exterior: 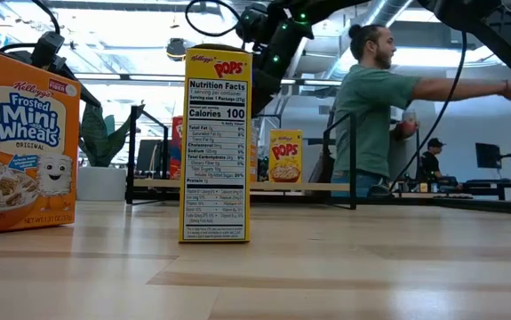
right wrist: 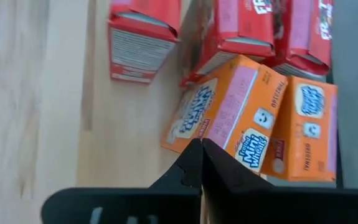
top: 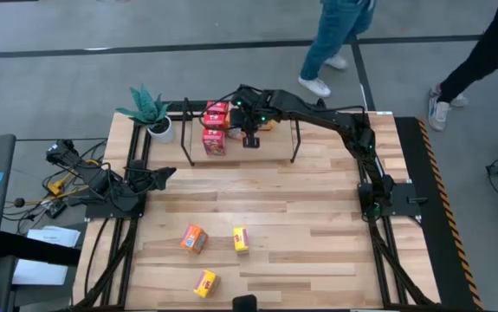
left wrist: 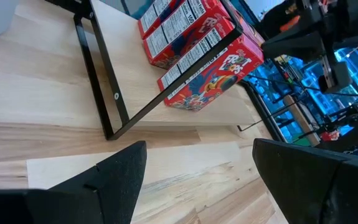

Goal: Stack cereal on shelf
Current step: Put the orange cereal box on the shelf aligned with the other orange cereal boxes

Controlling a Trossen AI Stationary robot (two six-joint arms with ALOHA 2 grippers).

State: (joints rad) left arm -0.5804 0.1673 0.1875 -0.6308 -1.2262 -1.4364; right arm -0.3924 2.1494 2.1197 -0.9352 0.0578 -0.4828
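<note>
The shelf (top: 296,146) stands at the table's (top: 318,225) far edge and holds red boxes (top: 215,130) and orange boxes (right wrist: 253,121). Right gripper (top: 250,139) hovers over it, fingers pressed together, empty. Left gripper (top: 164,173) waits near the left edge — jaws wide. Three boxes (top: 195,237) lie near the front — one orange, two yellow.

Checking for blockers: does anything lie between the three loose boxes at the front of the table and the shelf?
Nothing visible does. The orange box and two yellow boxes sit on bare table in front of the shelf. The left gripper waits off to one side; the right gripper is over the shelf.
</note>
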